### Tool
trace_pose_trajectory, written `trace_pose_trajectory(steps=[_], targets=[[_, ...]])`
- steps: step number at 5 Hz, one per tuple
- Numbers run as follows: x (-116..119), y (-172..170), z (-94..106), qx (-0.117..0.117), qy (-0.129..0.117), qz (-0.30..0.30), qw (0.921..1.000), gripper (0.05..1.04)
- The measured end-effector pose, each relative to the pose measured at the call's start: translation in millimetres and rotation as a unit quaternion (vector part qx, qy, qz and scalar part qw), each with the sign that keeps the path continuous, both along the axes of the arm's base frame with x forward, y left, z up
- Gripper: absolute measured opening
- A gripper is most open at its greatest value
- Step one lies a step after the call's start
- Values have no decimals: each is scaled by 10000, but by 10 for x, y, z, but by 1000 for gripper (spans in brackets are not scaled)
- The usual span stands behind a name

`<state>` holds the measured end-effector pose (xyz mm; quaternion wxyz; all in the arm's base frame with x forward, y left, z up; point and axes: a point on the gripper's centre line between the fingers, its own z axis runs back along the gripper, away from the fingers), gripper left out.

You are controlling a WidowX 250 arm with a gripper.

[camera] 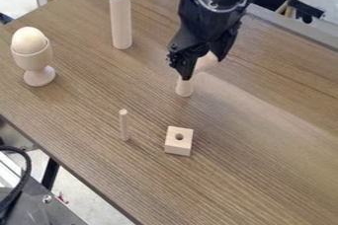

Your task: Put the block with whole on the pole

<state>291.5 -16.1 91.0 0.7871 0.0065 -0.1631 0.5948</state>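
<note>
"Where's the block from the gripper [203, 68]?"

"Below it in the frame, a touch left. The block [177, 148] sits on the table [264, 169] just under the middle of the frame, hole [180, 136] facing up."

"Has the gripper got anything?"

"Not the block. Its fingers look well parted, and the pale wooden piece [185, 87] there seems to be behind them, I'd guess, rather than gripped."

"And the pole [124, 126]?"

"Upright, just left of the block. So I'd say: down to the block first, then lift and carry it left, hole kept upright over that thin tip."
</note>
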Motion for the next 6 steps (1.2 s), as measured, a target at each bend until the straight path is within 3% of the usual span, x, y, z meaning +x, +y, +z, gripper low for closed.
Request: trace_pose_trajectory(steps=[2, 6], targets=[[24, 57, -81, 6, 109, 12, 9999, 823], [95, 115, -81, 12, 96, 83, 9999, 823]])
